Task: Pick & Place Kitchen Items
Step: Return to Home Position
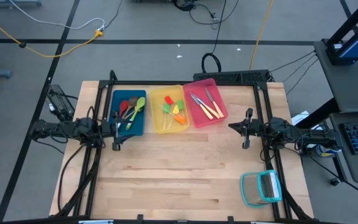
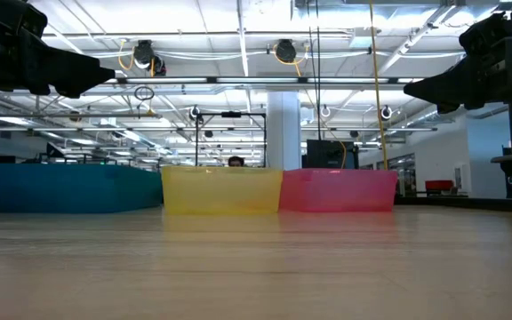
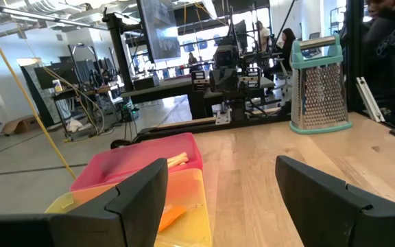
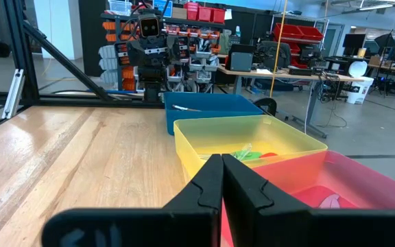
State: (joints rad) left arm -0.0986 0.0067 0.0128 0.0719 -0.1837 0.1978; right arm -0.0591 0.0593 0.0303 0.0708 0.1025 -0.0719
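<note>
The left end effector (image 1: 115, 129) is seen above the counter (image 1: 166, 180) with fingers spread wide and nothing gripped, just beside the blue bin (image 1: 143, 127); the right end effector (image 1: 247, 129) is pressed closed on nothing, near the pink bin (image 1: 197, 122). Spoons (image 1: 131, 111) are held in the blue bin, small spatulas and brushes in the yellow bin (image 1: 157, 127) between, knives (image 1: 207, 104) in the pink

Table (image 1: 166, 180) centre open; three bins (image 2: 220, 191) far edge; grater (image 1: 261, 188) right corner.

A blue bin (image 1: 139, 127), yellow bin (image 1: 159, 124) and pink bin (image 1: 199, 120) are sitting abreast on the worktop (image 1: 166, 174). A teal-framed grater (image 1: 261, 188) is standing well apart.
</note>
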